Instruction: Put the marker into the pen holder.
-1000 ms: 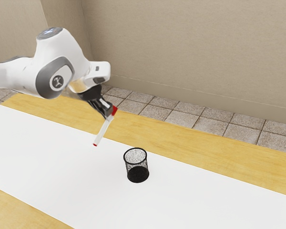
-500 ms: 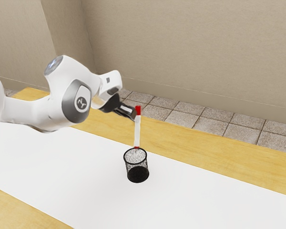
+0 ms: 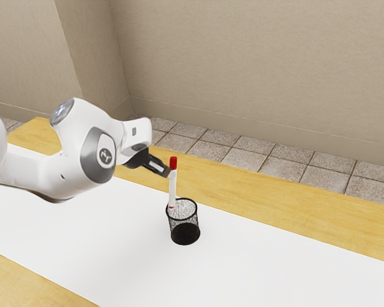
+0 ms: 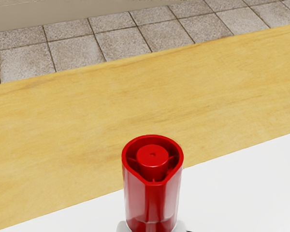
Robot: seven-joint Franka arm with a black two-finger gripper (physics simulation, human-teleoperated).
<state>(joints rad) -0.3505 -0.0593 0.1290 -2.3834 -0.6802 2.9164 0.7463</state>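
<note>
In the exterior view my black gripper (image 3: 168, 172) is shut on the upper part of the white marker (image 3: 173, 187), just below its red cap. The marker stands nearly upright, its red-tipped lower end at the left part of the rim of the black mesh pen holder (image 3: 185, 231). Whether that end is inside the rim or in front of it, I cannot tell. The wrist view has the marker's red cap (image 4: 152, 198) close under my hand.
A white sheet (image 3: 275, 262) lies along the wooden table (image 3: 243, 185) under the pen holder. Beyond the table's far edge are floor tiles (image 3: 208, 148) and a beige wall (image 3: 256, 70).
From above the table left of the holder, my hand has carried the marker to the holder and turned it upright. Over the last half second it moved lower and slightly to the exterior view's left.
</note>
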